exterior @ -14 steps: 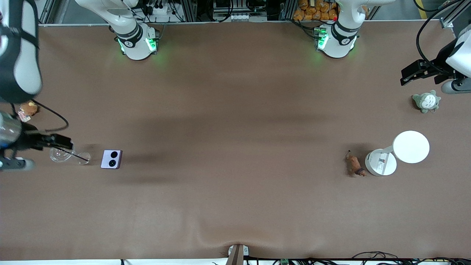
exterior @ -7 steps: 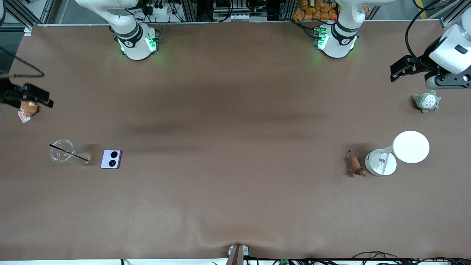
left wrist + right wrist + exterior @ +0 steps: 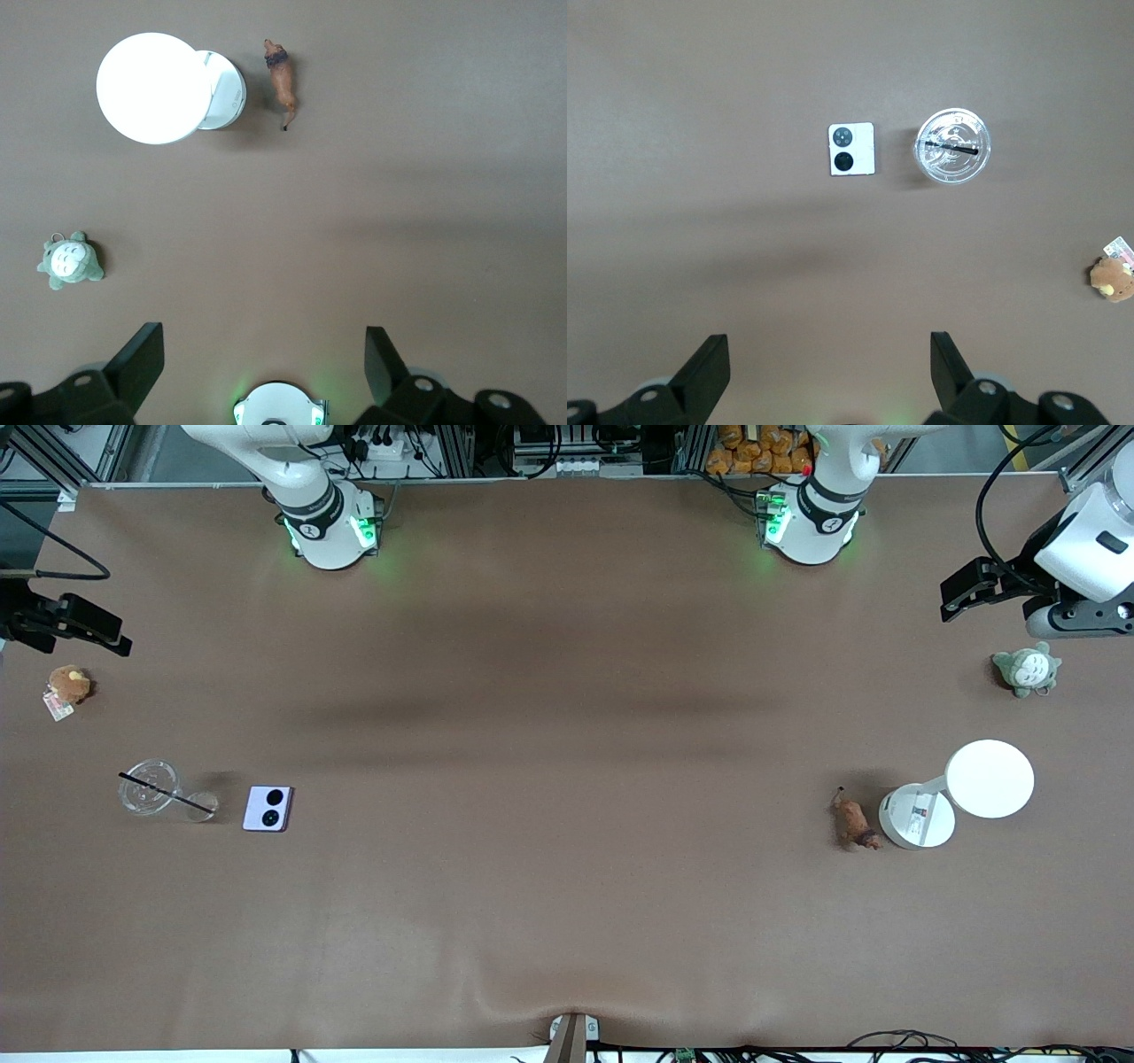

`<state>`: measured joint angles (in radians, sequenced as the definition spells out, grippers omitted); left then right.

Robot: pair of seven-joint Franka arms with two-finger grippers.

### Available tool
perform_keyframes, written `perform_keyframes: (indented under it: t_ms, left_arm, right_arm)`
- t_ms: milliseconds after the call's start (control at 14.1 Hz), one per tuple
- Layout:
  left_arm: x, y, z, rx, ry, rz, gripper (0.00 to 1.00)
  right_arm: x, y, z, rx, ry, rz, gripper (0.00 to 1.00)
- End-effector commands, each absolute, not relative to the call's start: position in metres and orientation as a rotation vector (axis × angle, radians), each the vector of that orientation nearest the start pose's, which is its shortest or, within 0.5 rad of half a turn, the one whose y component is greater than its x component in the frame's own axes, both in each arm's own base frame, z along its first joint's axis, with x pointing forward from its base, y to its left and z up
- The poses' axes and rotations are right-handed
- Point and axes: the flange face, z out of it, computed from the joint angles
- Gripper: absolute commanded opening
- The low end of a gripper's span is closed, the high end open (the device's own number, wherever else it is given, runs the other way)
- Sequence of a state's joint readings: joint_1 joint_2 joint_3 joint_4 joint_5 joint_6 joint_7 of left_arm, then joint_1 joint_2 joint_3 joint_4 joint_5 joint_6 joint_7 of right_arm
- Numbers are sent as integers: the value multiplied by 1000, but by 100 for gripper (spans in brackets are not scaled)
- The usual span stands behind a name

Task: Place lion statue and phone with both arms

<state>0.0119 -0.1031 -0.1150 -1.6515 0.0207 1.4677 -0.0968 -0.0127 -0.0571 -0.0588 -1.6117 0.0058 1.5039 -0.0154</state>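
Note:
The lion statue (image 3: 856, 822), tiny and orange-brown, lies on the table beside a white lamp's base toward the left arm's end; the left wrist view shows this lion statue (image 3: 283, 78) too. The pale lavender phone (image 3: 268, 809) lies flat toward the right arm's end, and the right wrist view shows the phone (image 3: 852, 150) with its two black circles. My left gripper (image 3: 955, 600) hangs high over the table's end, near the grey-green plush, open and empty (image 3: 264, 354). My right gripper (image 3: 99, 634) hangs over the other end, above the brown plush, open and empty (image 3: 829, 359).
A white lamp (image 3: 974, 784) stands next to the lion statue. A grey-green plush (image 3: 1026, 670) lies farther from the front camera than the lamp. A clear cup with a black straw (image 3: 151, 790) lies beside the phone. A brown plush with a tag (image 3: 69, 685) sits near the table's end.
My right arm has swung away from over the cup and phone, toward the robots' side, past the brown plush. My left gripper shifted slightly toward the table's middle. Phone and lion have not moved.

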Motion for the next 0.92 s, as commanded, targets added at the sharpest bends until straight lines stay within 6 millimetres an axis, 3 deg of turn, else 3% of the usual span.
perform_keyframes:
  t_ms: [0, 851]
  left_arm:
    - [500, -51, 651, -3125, 6, 81, 100]
    - [502, -51, 655, -3131, -20, 75, 100]
  right_arm:
    - [515, -36, 639, -3142, 46, 63, 100]
    - [515, -34, 641, -3150, 39, 59, 100]
